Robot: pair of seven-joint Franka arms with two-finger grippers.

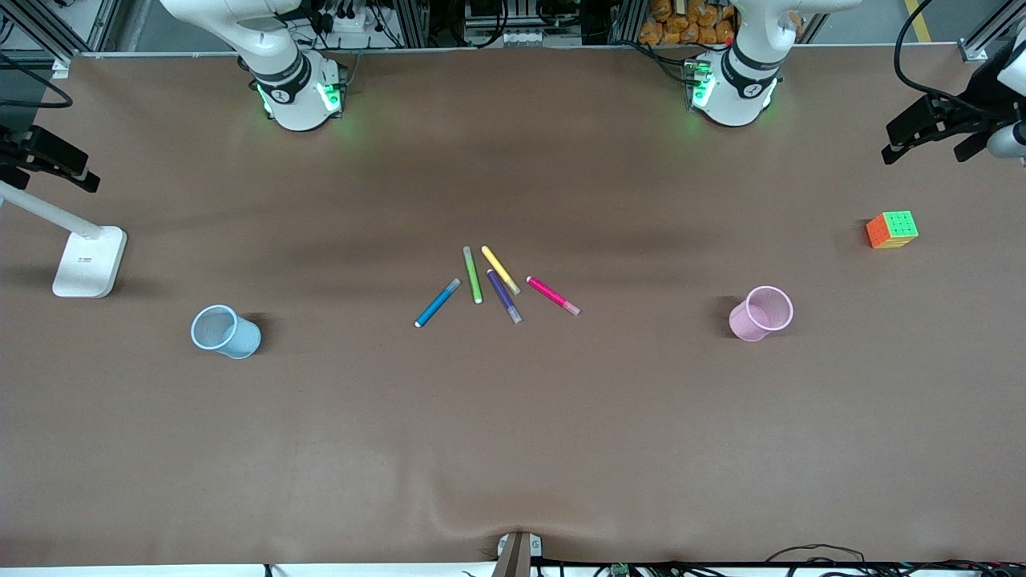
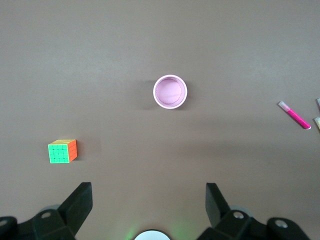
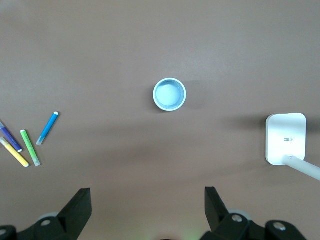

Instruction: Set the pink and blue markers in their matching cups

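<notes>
The blue marker (image 1: pixel 438 302) and the pink marker (image 1: pixel 552 295) lie flat mid-table, at the two ends of a fan of markers. The light blue cup (image 1: pixel 225 331) stands toward the right arm's end. The pale pink cup (image 1: pixel 761 313) stands toward the left arm's end. Both grippers are at the edges of the front view. My left gripper (image 2: pixel 149 187) is open and empty, high over the table, looking down on the pink cup (image 2: pixel 170 91) and the pink marker (image 2: pixel 294 115). My right gripper (image 3: pixel 148 192) is open and empty, high over the blue cup (image 3: pixel 169 94) and the blue marker (image 3: pixel 48 127).
Green (image 1: pixel 473 275), yellow (image 1: pixel 500 269) and purple (image 1: pixel 504 296) markers lie between the blue and pink ones. A colour cube (image 1: pixel 891 229) sits near the left arm's end. A white lamp base (image 1: pixel 89 260) stands near the right arm's end.
</notes>
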